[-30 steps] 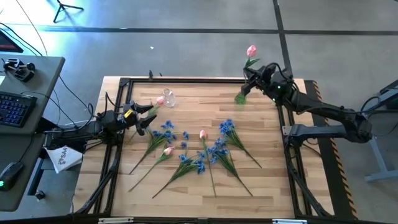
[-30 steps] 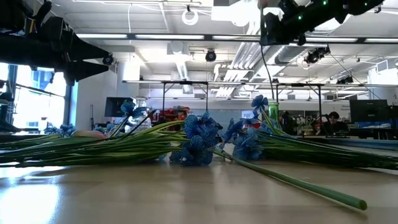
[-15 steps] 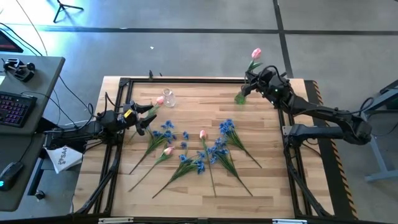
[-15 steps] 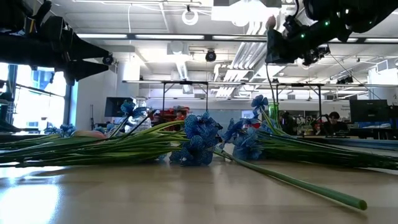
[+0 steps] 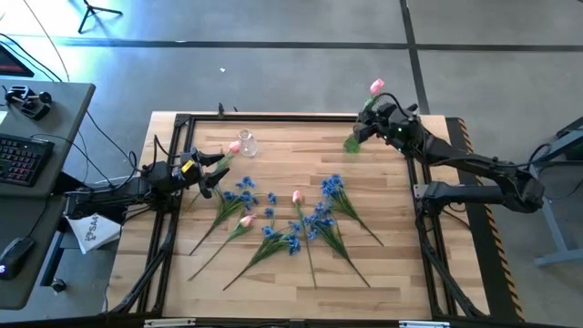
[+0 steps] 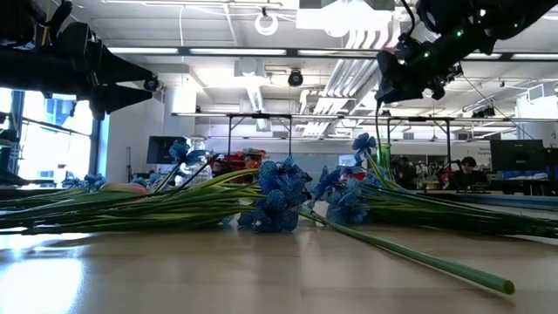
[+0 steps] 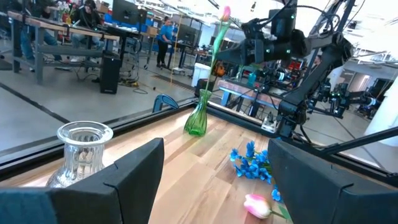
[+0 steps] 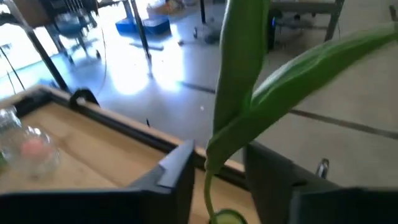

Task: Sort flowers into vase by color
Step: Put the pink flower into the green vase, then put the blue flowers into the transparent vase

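A pink tulip [image 5: 375, 87] stands with its stem in a green vase [image 5: 353, 141] at the table's far right. My right gripper [image 8: 217, 168] is open above the vase. Its fingers stand on either side of the stem [image 8: 207, 186], just under the leaves [image 8: 249, 93]. At the far left a clear vase [image 5: 246, 144] stands empty beside one pink bud [image 5: 235, 146]. My left gripper [image 5: 217, 173] waits open and level beside it. Several blue flowers [image 5: 319, 214] and two pink tulips [image 5: 297, 196] lie flat on the table's middle. My right gripper comes at the tulip's stem [image 8: 207, 186] slanting down from the table's right, fingers across it. The stem passes close to one finger [image 8: 180, 171], with a wide gap to the other. Whether it touches that finger, I cannot tell.
A black rail [image 5: 273, 116] frames the wooden table. The loose flowers' long stems [image 6: 410, 253] fan out toward the near edge. A desk with a keyboard [image 5: 23, 155] stands left of the table. Bare wood lies between the two vases.
My right gripper has sunk a little over the green vase and rolled about its own line. The tulip's bud has come lower and swung slightly toward the table's right, while its stem foot stayed at the vase.
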`<action>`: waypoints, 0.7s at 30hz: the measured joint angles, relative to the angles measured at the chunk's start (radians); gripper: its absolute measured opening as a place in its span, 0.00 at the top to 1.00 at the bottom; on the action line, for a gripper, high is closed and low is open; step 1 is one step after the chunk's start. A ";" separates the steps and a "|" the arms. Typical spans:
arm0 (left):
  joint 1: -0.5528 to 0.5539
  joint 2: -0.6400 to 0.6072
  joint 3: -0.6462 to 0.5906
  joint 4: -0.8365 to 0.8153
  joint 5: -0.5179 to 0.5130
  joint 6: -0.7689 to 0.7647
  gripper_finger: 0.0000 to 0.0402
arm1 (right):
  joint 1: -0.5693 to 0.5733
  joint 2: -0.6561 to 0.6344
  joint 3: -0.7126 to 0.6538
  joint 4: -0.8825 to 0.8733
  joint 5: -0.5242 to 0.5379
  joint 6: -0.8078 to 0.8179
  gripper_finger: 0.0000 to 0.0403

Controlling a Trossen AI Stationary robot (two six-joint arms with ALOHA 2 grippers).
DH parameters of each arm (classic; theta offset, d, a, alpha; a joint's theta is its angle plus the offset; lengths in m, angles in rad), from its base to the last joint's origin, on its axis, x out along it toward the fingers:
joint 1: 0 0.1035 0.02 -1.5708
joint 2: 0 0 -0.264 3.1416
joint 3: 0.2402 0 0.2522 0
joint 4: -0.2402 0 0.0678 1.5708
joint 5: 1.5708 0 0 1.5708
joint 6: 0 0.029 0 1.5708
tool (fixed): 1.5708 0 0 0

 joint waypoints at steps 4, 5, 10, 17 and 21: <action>0.000 0.000 0.000 0.000 0.000 -0.001 0.32 | 0.000 0.000 0.114 -0.281 -0.001 0.056 0.49; 0.000 0.000 0.000 0.000 0.000 -0.001 0.32 | 0.000 0.000 0.144 -0.351 0.000 0.074 0.46; 0.000 0.000 0.000 -0.001 0.000 -0.001 0.32 | 0.000 0.000 0.277 -0.627 0.000 0.150 0.41; 0.000 0.000 0.000 -0.004 -0.002 -0.027 0.32 | 0.075 0.000 0.386 -0.723 0.001 0.184 0.43; 0.000 0.000 0.000 -0.005 -0.004 -0.027 0.32 | 0.161 0.005 0.366 -0.671 0.001 0.176 0.46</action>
